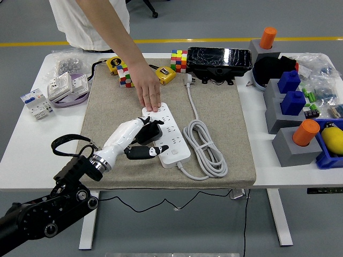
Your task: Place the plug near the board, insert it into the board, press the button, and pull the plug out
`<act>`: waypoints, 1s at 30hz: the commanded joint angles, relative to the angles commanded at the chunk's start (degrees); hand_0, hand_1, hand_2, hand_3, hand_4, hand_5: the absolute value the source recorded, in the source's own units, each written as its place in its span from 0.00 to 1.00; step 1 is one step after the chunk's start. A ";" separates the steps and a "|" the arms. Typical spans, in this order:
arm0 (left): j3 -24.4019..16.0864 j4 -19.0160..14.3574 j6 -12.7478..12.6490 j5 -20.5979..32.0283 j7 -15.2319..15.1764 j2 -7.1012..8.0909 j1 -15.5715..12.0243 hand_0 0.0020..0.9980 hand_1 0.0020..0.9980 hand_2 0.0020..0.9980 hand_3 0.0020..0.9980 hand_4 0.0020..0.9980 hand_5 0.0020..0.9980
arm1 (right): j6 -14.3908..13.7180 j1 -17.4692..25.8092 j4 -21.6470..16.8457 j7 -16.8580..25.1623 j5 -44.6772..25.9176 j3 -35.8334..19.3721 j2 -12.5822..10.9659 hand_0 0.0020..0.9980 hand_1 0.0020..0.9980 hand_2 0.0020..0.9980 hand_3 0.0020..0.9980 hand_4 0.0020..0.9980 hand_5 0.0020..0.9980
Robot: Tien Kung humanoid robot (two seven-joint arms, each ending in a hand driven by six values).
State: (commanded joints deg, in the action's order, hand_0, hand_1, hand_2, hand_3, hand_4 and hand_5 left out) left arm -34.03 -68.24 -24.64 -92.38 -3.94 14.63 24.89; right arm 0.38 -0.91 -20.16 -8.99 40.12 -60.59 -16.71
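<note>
Now one left hand (140,140), fingers clamped on one plug (149,132), meets one board (166,134) a person's hand (149,94) steadies.

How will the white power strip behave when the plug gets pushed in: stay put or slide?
The power strip looks light, so it could slide or pivot. The person's hand presses its far end, and the fabric mat probably adds grip. Its coiled cord looks floppy and would restrain little.

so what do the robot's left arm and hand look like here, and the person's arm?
The left arm is black, with round joint housings and a black cable looping off near the wrist. A silver ring joins it to the left hand, which has a glossy white shell and black fingers with small white marks. The person's arm is bare below a white short sleeve.
</note>
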 joint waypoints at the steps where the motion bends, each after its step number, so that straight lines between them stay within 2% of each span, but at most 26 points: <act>1: 0.02 0.19 0.05 0.08 0.11 -0.15 0.06 0.78 0.82 0.78 0.74 0.86 0.41 | 0.01 0.02 -0.02 0.00 0.01 -0.03 0.02 0.58 0.64 0.65 0.55 0.90 0.43; 8: 0.04 1.02 0.51 0.50 0.49 -0.94 0.27 0.78 0.81 0.77 0.73 0.85 0.41 | 0.07 0.12 0.00 -0.09 0.09 -0.31 0.13 0.58 0.64 0.65 0.55 0.90 0.43; 12: -0.71 -0.24 -0.79 1.12 -1.83 -0.80 -0.33 0.78 0.81 0.77 0.73 0.85 0.41 | 0.00 0.33 0.01 -0.05 0.15 -0.83 0.30 0.58 0.64 0.65 0.55 0.90 0.43; 16: -1.72 -2.13 -2.75 2.85 -6.74 -0.24 -0.95 0.78 0.81 0.77 0.72 0.85 0.41 | 0.05 0.41 0.08 -0.09 0.17 -0.96 0.45 0.58 0.64 0.65 0.55 0.90 0.43; 20: -2.22 -4.06 -2.55 1.99 -5.68 1.09 -2.09 0.77 0.79 0.76 0.70 0.85 0.41 | 0.07 0.37 -0.04 -0.08 0.28 -1.08 0.60 0.58 0.64 0.64 0.55 0.90 0.43; 24: -1.75 -4.17 -2.40 1.71 -4.97 2.24 -3.03 0.77 0.79 0.76 0.70 0.85 0.41 | 0.03 0.39 -0.07 -0.03 0.34 -1.18 0.60 0.58 0.64 0.64 0.55 0.90 0.43; 30: -0.60 -2.39 -1.82 1.62 -3.86 2.01 -2.77 0.77 0.79 0.76 0.69 0.85 0.41 | 0.03 0.35 -0.06 -0.02 0.27 -1.07 0.55 0.58 0.64 0.64 0.55 0.90 0.43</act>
State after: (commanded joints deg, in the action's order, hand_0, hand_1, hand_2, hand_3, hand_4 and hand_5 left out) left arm -34.63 -70.62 -26.46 -90.76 -7.81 16.64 22.12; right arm 0.41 -0.56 -20.21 -9.02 40.39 -61.65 -16.15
